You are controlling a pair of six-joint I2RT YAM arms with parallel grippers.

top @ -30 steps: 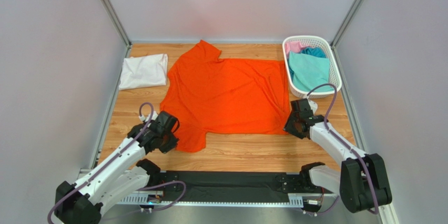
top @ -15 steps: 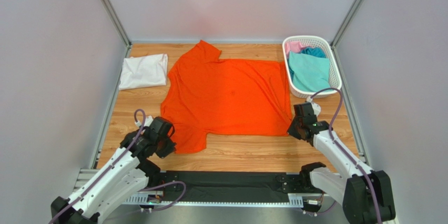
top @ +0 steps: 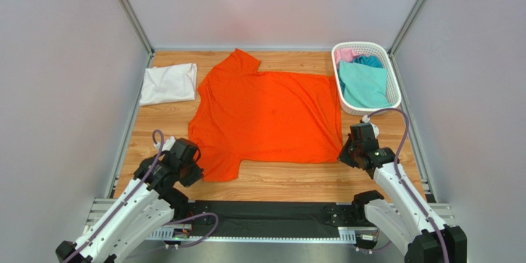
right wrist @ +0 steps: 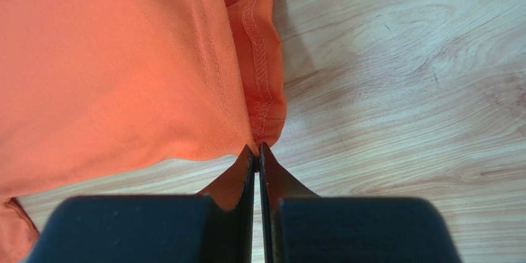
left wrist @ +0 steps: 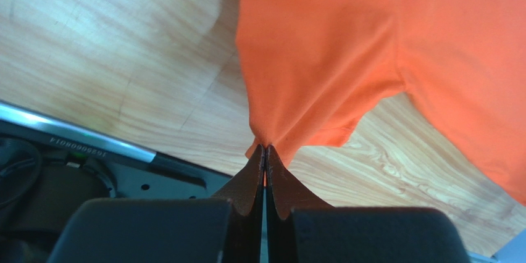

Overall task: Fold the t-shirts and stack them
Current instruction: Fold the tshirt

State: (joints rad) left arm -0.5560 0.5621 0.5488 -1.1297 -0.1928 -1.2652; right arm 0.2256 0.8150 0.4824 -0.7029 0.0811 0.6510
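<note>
spread shirt (top: pixel 268 115) centre | folded shirt (top: pixel 168 84) to its left | basket (top: pixel 363 45) right, seemingly three shirts (top: pixel 364 84) inside

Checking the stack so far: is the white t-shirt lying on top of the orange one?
No, the white t-shirt lies folded on the table beside the orange t-shirt.

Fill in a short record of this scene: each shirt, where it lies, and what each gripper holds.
orange t-shirt: spread flat across the middle of the table
white t-shirt: folded, far left corner
basket: far right; holds teal t-shirt, pink t-shirt, blue t-shirt
left gripper: shut on the orange t-shirt's near sleeve
right gripper: shut on its near hem corner
</note>
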